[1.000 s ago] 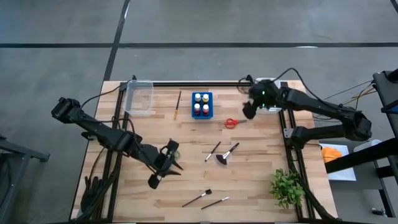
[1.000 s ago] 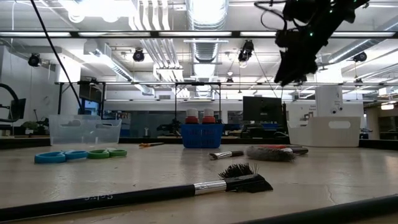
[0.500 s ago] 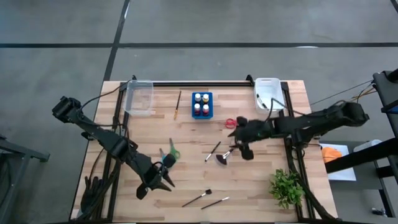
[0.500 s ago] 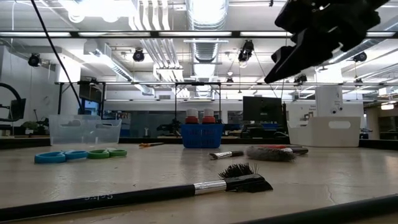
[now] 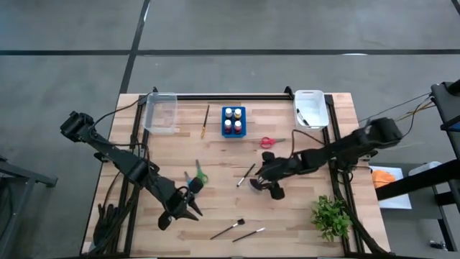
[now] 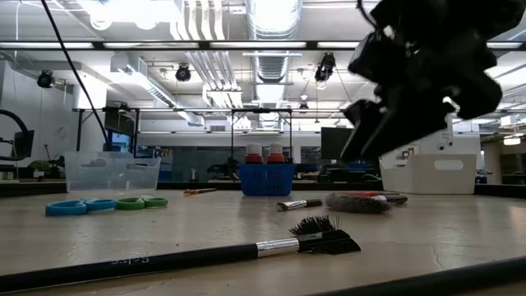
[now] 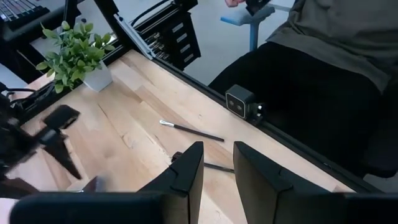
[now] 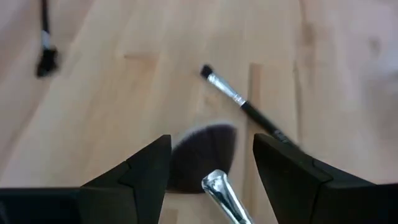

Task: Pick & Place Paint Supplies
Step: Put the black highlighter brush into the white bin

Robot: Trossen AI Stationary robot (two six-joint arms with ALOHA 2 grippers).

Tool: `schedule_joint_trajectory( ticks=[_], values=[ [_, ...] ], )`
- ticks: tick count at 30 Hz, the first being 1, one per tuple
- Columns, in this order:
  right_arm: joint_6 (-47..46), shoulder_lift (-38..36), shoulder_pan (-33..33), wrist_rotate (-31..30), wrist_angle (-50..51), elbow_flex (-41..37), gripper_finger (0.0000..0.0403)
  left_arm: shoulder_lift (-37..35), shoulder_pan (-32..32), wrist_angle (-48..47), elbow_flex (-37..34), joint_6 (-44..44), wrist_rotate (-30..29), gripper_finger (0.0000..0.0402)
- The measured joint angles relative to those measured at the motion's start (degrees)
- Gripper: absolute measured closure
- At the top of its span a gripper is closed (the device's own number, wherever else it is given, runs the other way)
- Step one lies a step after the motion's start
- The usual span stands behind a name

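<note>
i'm holding the right pincer (image 8: 210,163) half open, gripping nothing, low over the fan brush (image 5: 256,183) lying mid-desk (image 5: 302,216) beside a thin brush (image 5: 246,174). left pincer (image 7: 216,163) is hovering slightly open, empty, near the green scissors (image 5: 199,175).

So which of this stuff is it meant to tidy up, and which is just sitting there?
For the job: fan brush, thin brushes, red scissors, green scissors, paint bottles.

Just there: plant, clear tub, white bin.
</note>
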State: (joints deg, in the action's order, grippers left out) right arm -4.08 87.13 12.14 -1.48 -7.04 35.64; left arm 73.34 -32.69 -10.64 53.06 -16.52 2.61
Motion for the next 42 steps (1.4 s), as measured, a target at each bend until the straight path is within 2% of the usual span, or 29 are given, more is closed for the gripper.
schedule_joint_trajectory(
  ticks=[10, 18, 23, 31, 37, 42],
  values=[
    [0.20, 10.97, -0.02, 0.18, -0.16, 3.65, 0.0176, 0.00, 0.00, -0.08, 0.00, 0.01, 0.00, 0.0307],
    [0.78, 13.93, -0.02, 0.23, -0.66, 5.93, 0.0182, 0.00, 0.00, -0.03, 0.00, 0.03, -0.02, 0.0307],
    [1.37, 12.70, 0.00, 0.20, 0.42, 5.95, 0.0231, 0.00, 0.00, -0.06, 0.00, 0.03, 0.00, 0.0307],
    [1.31, 11.71, 0.00, 0.05, 0.97, 5.90, 0.0376, 0.00, 0.00, -0.08, 0.00, 0.03, -0.02, 0.0307],
    [1.25, 10.61, 1.05, 0.05, 1.08, 6.00, 0.0391, 0.00, 0.00, -0.08, 0.00, 0.03, -0.02, 0.0307],
    [1.09, 5.11, 2.15, -1.70, 1.54, 6.21, 0.0393, 0.00, 0.00, -0.12, 0.00, 0.03, -0.01, 0.0307]
  ],
)
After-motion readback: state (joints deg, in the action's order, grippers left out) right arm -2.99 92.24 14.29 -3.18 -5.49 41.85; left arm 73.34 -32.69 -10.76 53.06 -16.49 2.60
